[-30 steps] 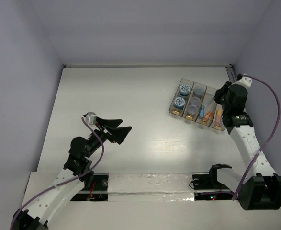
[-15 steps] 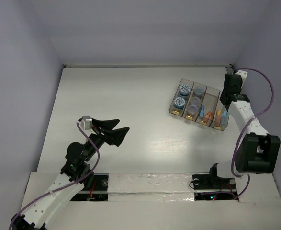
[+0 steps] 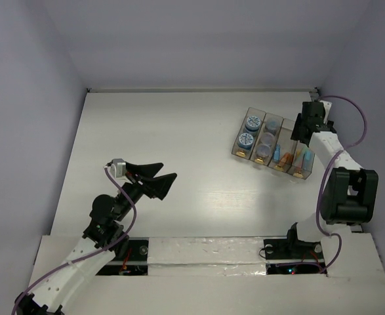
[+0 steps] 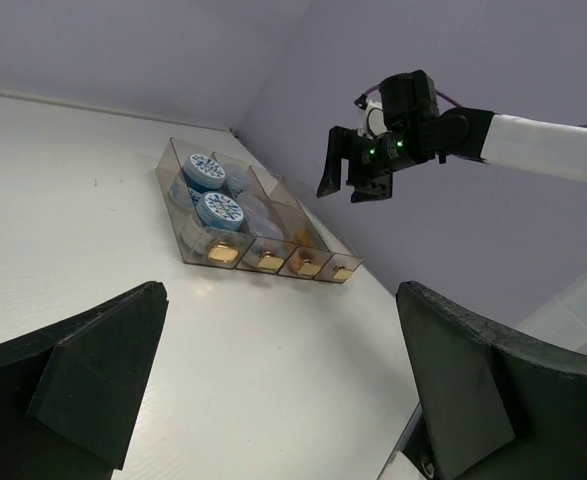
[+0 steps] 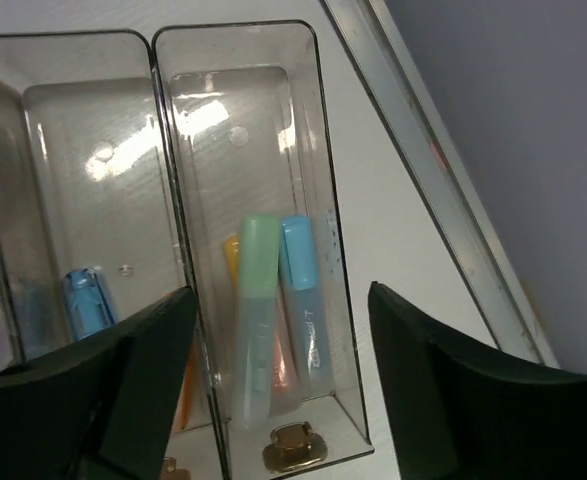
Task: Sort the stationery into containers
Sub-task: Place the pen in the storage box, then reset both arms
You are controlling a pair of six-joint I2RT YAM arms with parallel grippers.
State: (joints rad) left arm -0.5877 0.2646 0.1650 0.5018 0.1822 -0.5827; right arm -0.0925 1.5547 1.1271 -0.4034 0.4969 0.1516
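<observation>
Both jaws spread, nothing held; top view — left gripper (image 3: 170, 170) hovers over the table (image 3: 179, 125), well apart from the box (image 3: 289, 123); right gripper (image 3: 300, 133) above its right end; left wrist: tubs (image 4: 220, 211) at the box's left side; right wrist — green, blue, orange sticks (image 5: 256, 330) lie in the end compartment (image 5: 243, 110).

Top view: bright, even, diffuse light from overhead. The white tabletop (image 3: 179, 131) is close to overexposed, with a soft glare patch right of centre towards the near edge. Shadows under the arms are faint and soft-edged. The walls (image 3: 21, 98) take a lavender cast. Focus is sharp across the frame. Left wrist view: the left gripper (image 4: 280, 292) sits close to the lens and reads almost black with little surface detail; the tabletop behind shows a streaky sheen. Right wrist view: the right gripper (image 5: 281, 292) is dark and soft-focused. The clear organiser box (image 5: 238, 80) carries white specular spots on its floor, and its contents look slightly hazy through the plastic.
</observation>
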